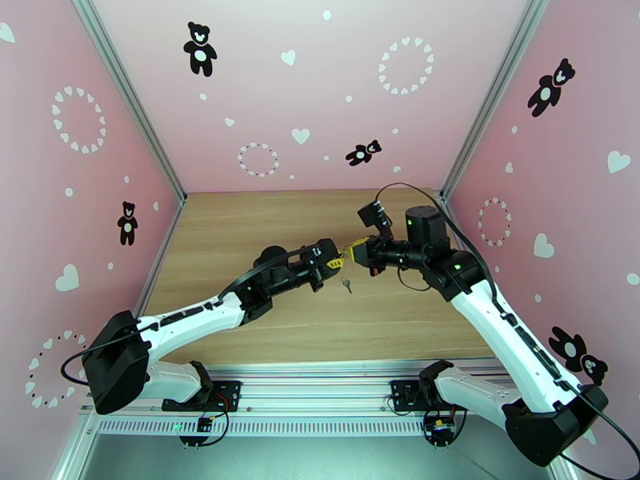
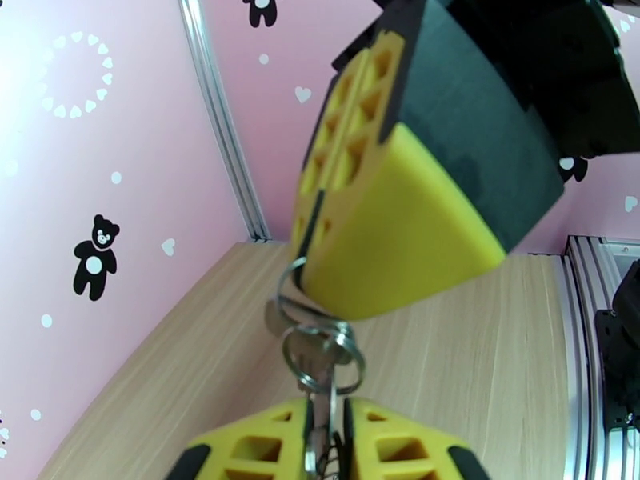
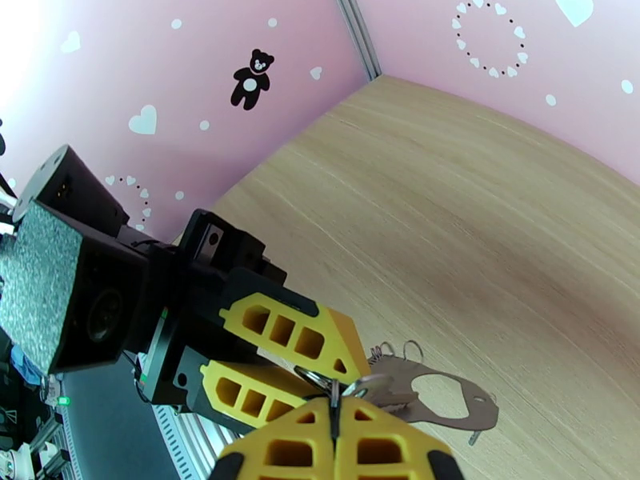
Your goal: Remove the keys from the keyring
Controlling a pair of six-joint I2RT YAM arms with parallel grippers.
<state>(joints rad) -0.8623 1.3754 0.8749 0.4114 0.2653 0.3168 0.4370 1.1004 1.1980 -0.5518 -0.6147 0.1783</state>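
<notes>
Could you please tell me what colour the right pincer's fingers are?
Its fingers are yellow with black backs, clearest in the left wrist view.

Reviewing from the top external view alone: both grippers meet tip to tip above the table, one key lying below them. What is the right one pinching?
Observer: In the left wrist view the right gripper is shut on the keyring's wire ring.
Operator: Anything hanging from it?
Observer: A key hangs below it, its shaft between the left gripper's fingers.
Operator: And the tag?
Observer: The right wrist view shows a pinkish-grey loop joined to the rings.
</notes>
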